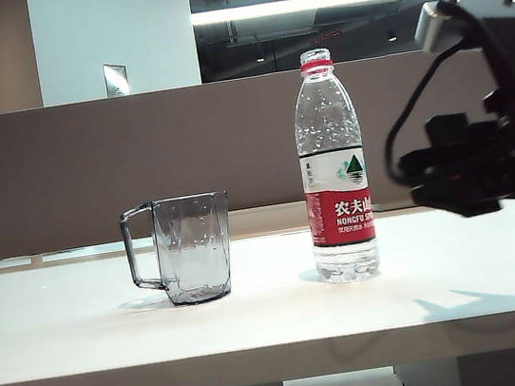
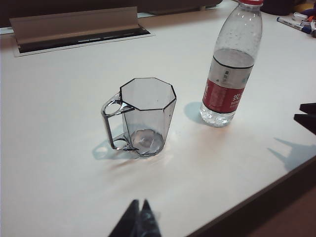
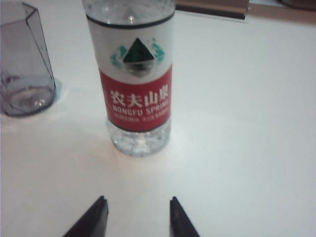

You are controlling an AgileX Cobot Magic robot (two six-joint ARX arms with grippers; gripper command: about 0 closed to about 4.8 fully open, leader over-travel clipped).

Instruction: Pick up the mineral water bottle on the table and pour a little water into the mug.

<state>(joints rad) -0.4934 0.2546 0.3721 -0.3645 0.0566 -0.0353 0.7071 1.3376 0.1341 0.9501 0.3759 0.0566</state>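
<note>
The mineral water bottle [image 1: 334,168] stands upright right of centre in the exterior view, cap off as far as I can see, with the water [image 1: 346,257] showing clear below the label. The mug [image 1: 181,250] sits left of centre, upright and apart from the bottle, handle turned away from it; both rest on the worktop [image 1: 65,326].

My right tool [image 3: 138,213] is at the right edge of the exterior view, level with the bottle's label and short of it. In its wrist view the two fingers stand apart with the bottle lined up beyond the gap, nothing between them. The left tool [image 2: 138,217] hangs back at the lower edge of its own view (fingertips together, gripping nothing).

I judge this the approach to the pick. Next I need to drive the right tool forward until the fingers straddle the label, then close firmly without tipping the bottle.
</note>
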